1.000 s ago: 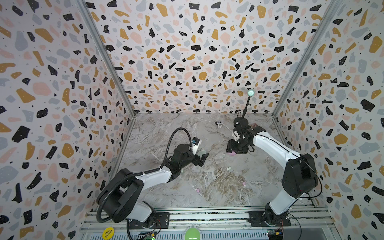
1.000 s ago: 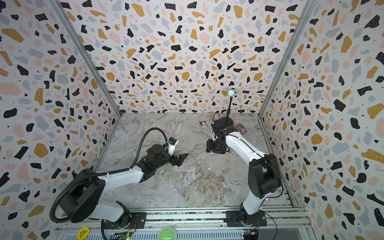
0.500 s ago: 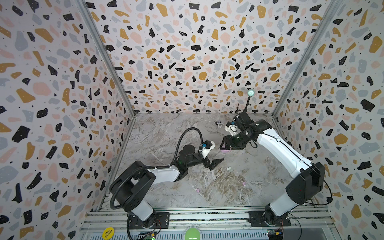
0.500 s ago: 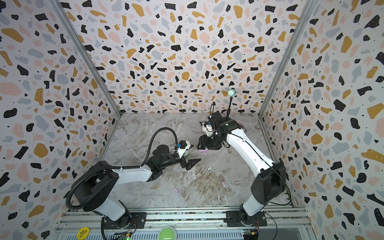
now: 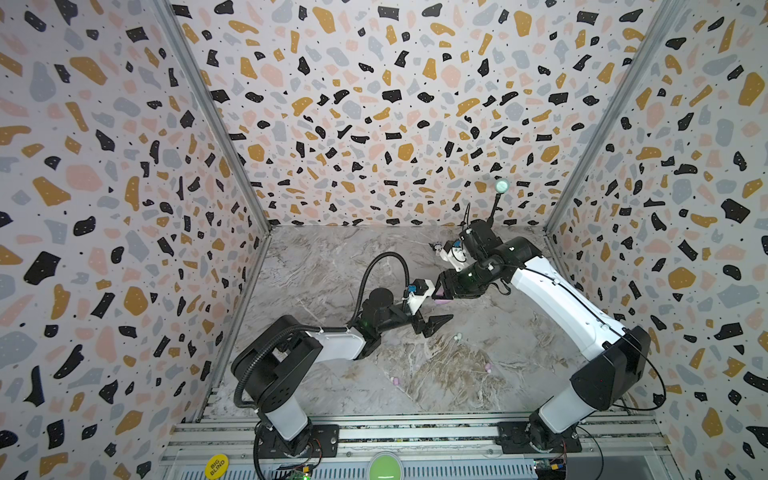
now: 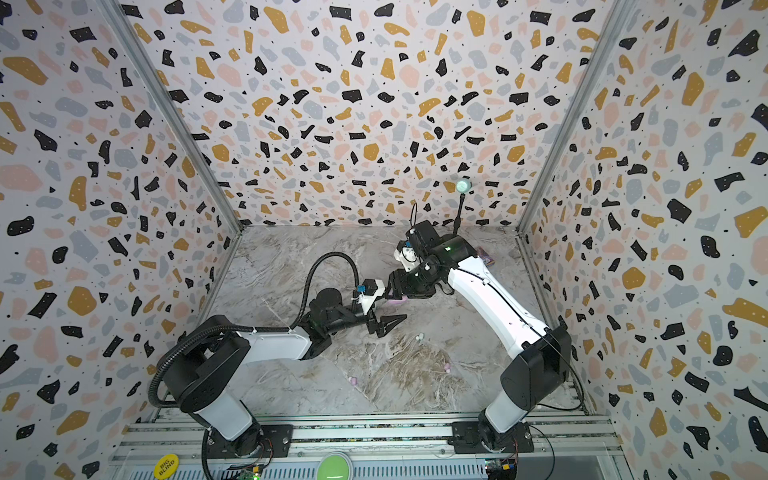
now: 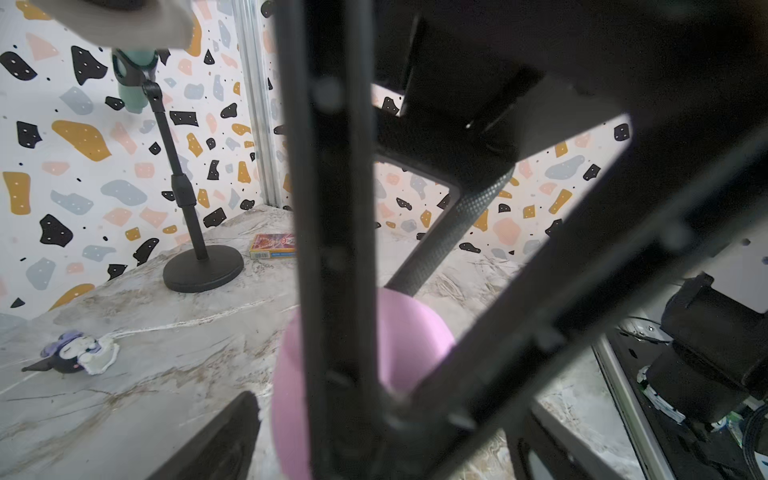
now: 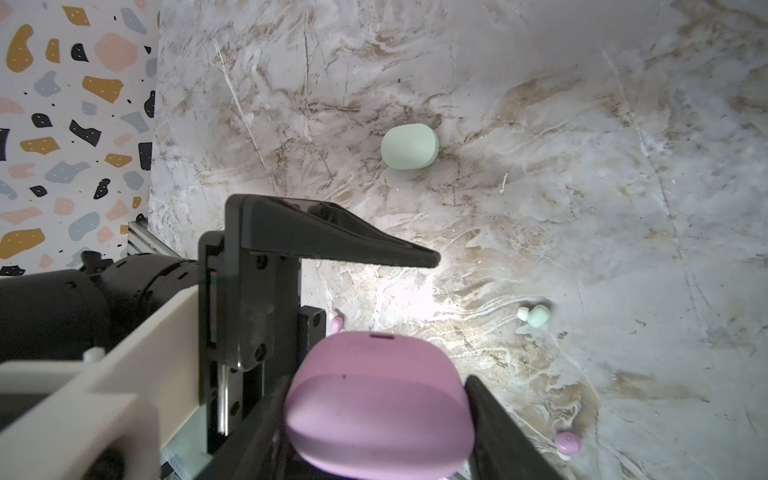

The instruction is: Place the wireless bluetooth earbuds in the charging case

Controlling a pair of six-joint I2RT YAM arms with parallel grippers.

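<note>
Plenty of open tabletop [image 5: 316, 270] all round: right jaws pinching the pink charging case [image 8: 378, 399], left jaws spread wide alongside.

You held the pink oval plastic case [image 8: 374, 407] in the right gripper [image 8: 380, 380].
A tiny mint plastic earbud [image 5: 458, 337] lay before it, two pink plastic earbuds [image 5: 488, 367] farther forward.

The marbled tabletop [image 5: 332, 266] carries a mint case [image 8: 409, 146], a mint earbud [image 5: 458, 337], two pink earbuds [image 5: 487, 367] well apart, a small figurine [image 7: 79, 353], a card box [image 7: 274, 246] and a stand's base [image 7: 203, 270].
</note>
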